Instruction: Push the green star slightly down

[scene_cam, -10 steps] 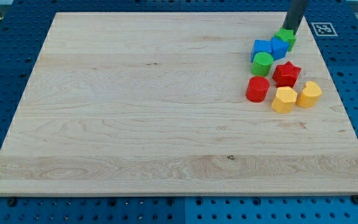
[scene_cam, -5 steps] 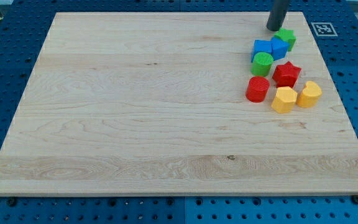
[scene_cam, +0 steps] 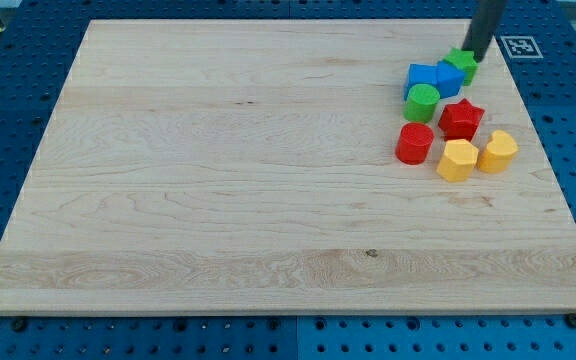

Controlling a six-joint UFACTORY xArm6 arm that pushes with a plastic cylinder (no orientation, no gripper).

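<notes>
The green star (scene_cam: 460,66) sits near the top right of the wooden board (scene_cam: 218,170), touching the upper right of a blue block (scene_cam: 448,77). My tip (scene_cam: 477,55) is at the star's upper right edge, touching or nearly touching it; the dark rod rises out of the view's top. A second blue block (scene_cam: 423,76) lies left of the first.
Below the blue blocks are a green cylinder (scene_cam: 421,102), a red star (scene_cam: 461,119), a red block (scene_cam: 414,143) and two yellow blocks (scene_cam: 457,159) (scene_cam: 498,151). A fiducial marker (scene_cam: 517,46) lies off the board's top right corner.
My tip moved from the star's upper left to its upper right. The green star appears shifted very slightly; the other blocks have not moved.
</notes>
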